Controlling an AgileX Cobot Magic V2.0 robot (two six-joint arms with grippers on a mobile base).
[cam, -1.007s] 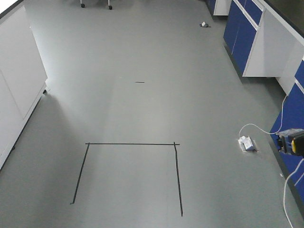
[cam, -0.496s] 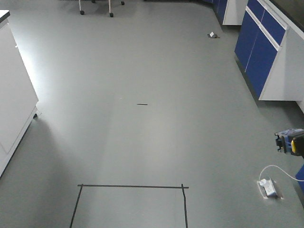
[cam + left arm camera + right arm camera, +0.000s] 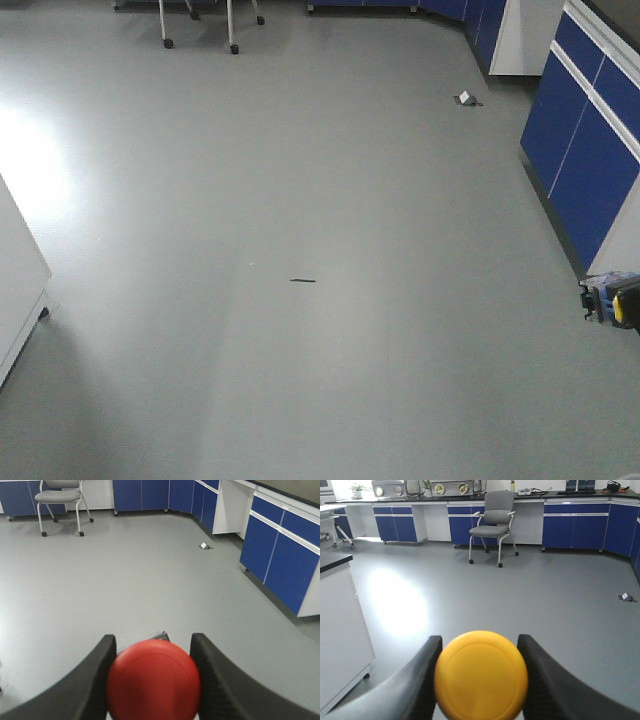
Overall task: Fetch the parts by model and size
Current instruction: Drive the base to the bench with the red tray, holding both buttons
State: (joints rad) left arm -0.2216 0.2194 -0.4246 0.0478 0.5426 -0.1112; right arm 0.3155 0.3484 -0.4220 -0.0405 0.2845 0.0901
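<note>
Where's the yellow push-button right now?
Right wrist view, bottom centre: the yellow push-button is gripped in the right pincer, with the grey chair across the floor beyond.

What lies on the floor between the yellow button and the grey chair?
Nothing; the right wrist view shows only bare floor between the yellow button and the chair.

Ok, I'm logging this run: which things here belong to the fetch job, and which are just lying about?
Job: red switch, in the left fingers; yellow switch, in the right fingers.
Lying about: grey chair; small floor scrap; blue cabinets.
</note>
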